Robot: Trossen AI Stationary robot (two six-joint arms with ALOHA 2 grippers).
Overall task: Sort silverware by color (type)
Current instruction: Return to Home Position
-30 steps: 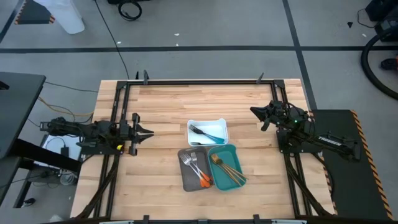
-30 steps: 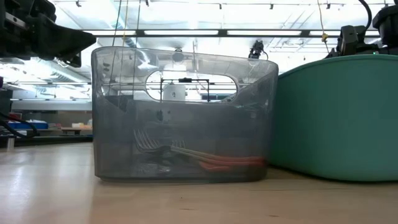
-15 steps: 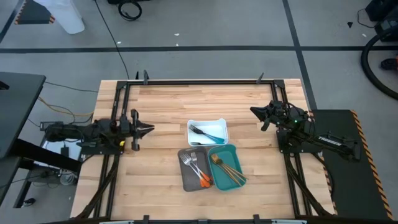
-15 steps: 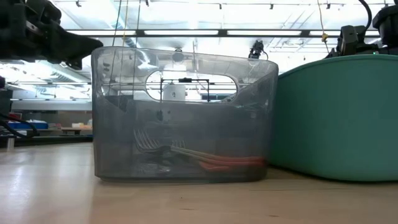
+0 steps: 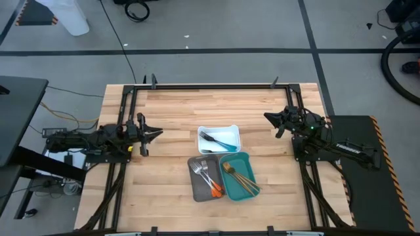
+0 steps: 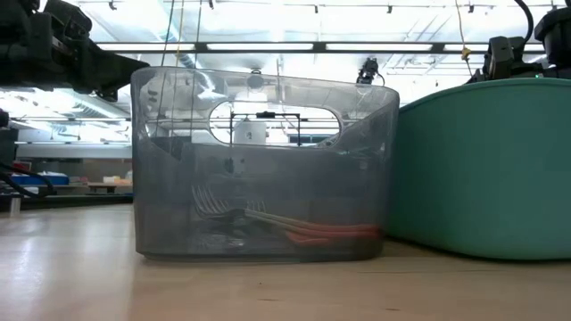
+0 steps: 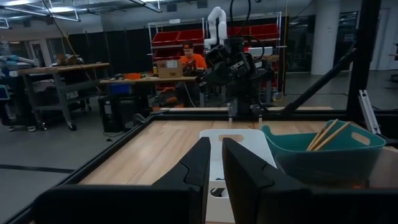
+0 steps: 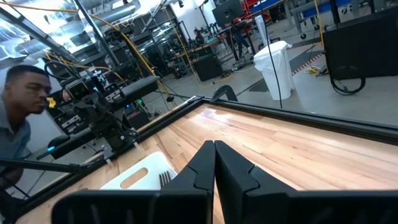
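The silverware lies in three trays at the table's middle. Blue-handled pieces are in the white tray, orange-handled ones in the grey tray, gold ones in the teal tray. In the low view the orange handles show through the grey tray's wall. My left gripper hovers left of the trays, its fingers almost together. My right gripper hovers right of the white tray, shut. Both hold nothing.
Bare wood lies around the trays on all sides. A black frame runs along the table's edges. The left wrist view shows gold handles sticking up from the teal tray, and a person in the room. Another person shows beside the table.
My left arm has drawn a little toward the table's far edge, staying at the left side, with its gripper still pointing at the trays. The right arm and the silverware have kept still.
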